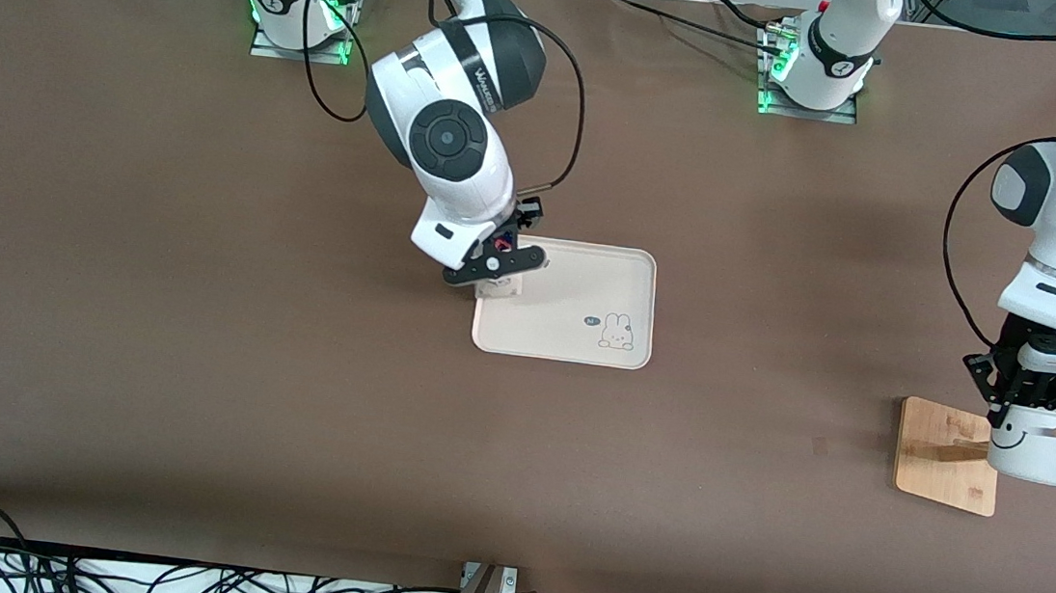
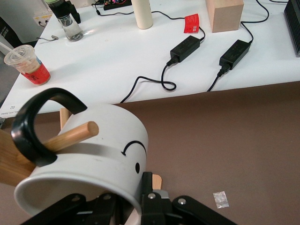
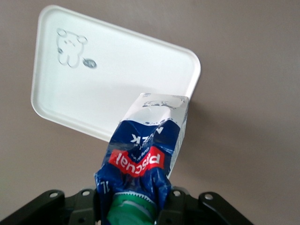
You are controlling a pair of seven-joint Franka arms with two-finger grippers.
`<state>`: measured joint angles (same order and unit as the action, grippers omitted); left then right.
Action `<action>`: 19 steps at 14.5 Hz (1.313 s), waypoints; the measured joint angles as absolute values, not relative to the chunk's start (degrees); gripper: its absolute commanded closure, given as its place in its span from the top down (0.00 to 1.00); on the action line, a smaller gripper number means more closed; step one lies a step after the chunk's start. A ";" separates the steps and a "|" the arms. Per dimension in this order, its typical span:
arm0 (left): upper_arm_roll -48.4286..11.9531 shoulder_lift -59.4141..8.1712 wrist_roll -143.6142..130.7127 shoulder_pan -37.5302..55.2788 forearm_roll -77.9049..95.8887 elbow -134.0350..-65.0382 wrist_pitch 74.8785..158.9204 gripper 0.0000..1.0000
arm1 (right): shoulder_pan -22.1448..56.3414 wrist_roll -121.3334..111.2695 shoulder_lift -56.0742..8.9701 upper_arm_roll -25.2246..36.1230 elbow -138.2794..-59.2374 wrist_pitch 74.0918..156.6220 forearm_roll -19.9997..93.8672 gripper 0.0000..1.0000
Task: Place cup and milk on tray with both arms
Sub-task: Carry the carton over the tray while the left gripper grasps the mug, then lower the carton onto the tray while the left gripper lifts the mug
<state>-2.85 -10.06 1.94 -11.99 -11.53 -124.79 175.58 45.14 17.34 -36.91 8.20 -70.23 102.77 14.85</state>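
So my left gripper (image 2: 126,206) is clamped on the rim of the cup (image 2: 89,154), smiley face showing, and a wooden peg (image 2: 70,137) pokes through its black handle (image 2: 35,124). Brown table (image 2: 225,140) underneath, white bench with cables nearby

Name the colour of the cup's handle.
Black; the cup handle shows best in the left wrist view.

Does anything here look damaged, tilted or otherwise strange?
Yes. The milk carton looks crumpled at its top, where the right end effector squeezes it above the tray. The cup, held by the left end effector, is tilted, with a wooden peg of the rack through its handle.
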 measured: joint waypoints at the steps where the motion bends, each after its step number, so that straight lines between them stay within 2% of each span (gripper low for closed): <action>1: -2.89 -10.04 1.94 -11.94 -11.53 -124.79 175.58 0.00 | 45.08 17.34 -37.68 8.21 -68.75 104.03 16.09 0.35; 5: -3.31 -9.28 0.24 -10.46 -11.53 -124.79 175.55 0.00 | 43.60 18.04 -38.40 8.46 -66.78 106.96 20.76 0.35; 14: -5.88 -7.57 -6.54 -4.90 -11.53 -124.77 173.88 0.00 | 42.50 21.26 -40.57 8.16 -66.80 102.58 21.29 0.35; 16: -6.34 -7.03 -6.81 -2.85 -11.53 -124.52 169.83 0.00 | 42.62 21.96 -41.40 8.14 -66.81 102.58 21.31 0.35; 19: -8.93 -6.12 -7.61 -0.85 -11.53 -121.96 158.87 0.00 | 43.03 24.41 -42.67 8.02 -66.82 102.86 21.37 0.35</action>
